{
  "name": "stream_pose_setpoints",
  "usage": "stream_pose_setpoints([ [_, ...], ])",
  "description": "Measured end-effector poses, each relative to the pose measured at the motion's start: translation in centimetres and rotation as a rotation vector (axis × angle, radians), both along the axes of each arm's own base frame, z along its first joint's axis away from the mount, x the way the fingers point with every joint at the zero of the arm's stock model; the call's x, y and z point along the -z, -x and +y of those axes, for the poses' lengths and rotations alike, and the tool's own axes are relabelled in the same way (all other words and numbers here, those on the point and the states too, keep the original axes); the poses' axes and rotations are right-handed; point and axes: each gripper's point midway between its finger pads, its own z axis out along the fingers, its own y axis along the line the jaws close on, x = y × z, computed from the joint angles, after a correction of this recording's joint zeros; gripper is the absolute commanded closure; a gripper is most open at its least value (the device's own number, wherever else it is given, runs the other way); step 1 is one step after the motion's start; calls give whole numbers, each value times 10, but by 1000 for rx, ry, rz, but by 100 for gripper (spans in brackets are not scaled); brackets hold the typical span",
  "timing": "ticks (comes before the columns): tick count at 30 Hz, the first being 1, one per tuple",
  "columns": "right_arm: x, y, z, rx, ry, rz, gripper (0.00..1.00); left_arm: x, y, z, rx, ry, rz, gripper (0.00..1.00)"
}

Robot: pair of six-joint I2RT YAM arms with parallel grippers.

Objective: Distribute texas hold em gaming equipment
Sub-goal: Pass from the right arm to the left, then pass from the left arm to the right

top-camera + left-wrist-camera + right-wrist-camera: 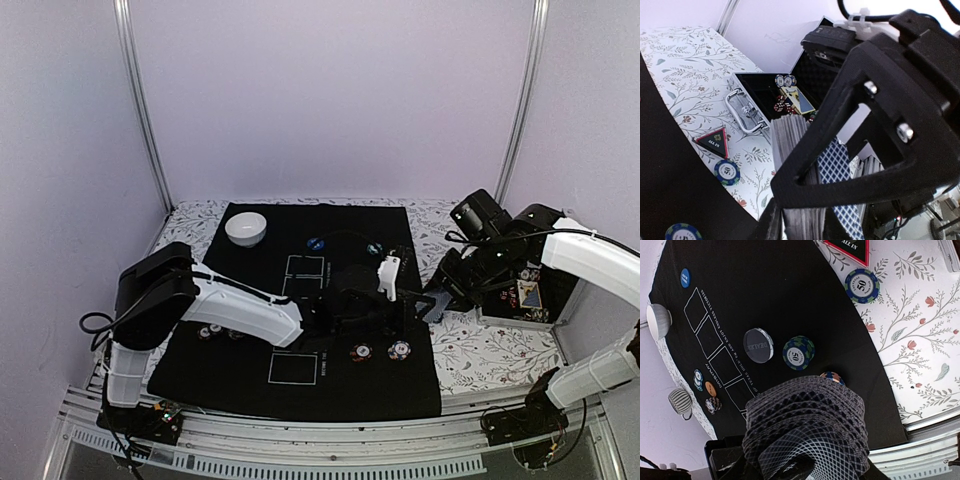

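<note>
My right gripper (434, 303) is shut on a fanned deck of playing cards (805, 430) at the mat's right edge. My left gripper (807, 215) reaches across the mat to that fan (790, 145). Its jaws stand either side of the fan's edge, and one blue-checked card (840, 170) sticks out beside a finger. Whether they press on it is unclear. On the mat lie a 50 chip (798, 353), a grey dealer button (758, 345) and a blue disc (685, 277). An "ALL IN" triangle (714, 141) and another 50 chip (727, 171) lie on the floral cloth.
A white bowl (245, 228) stands at the mat's far left corner. An open black case (775, 100) with chips and dice sits on the cloth at the right. More chips (210, 332) lie by the left arm, and two (380, 351) lie near the front.
</note>
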Motion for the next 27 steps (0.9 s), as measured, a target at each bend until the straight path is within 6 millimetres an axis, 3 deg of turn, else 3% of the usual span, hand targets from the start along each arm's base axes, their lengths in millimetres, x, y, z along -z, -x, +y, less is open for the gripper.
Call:
stream_pose_setpoints([
  [2,0,-1,-1,12,3,1,55,1,-1,0,-7,-1,5,100],
  [7,1,-1,-1,40,-4,13,51,1,-2,0,-7,-11,-12,100],
  [10,1,0,-1,37,-3,13,27,2,-2,1,-7,-8,-10,100],
  [12,2,0,-1,23,4,5,3,-1,-3,6,-7,5,-11,100],
  [16,-12,-10,-2,-74,50,-98,1,-5,-1,24,-2,-57,-47,100],
  [19,-46,-27,7,-195,53,-262,1,-25,3,44,10,-86,-96,100],
  [22,-93,-33,17,-347,7,-500,1,-68,12,73,46,-65,-174,100],
  [24,-132,-22,26,-488,-62,-689,1,-100,22,94,84,-34,-244,100],
  [27,-185,9,38,-700,-189,-964,1,-147,43,124,147,19,-356,100],
])
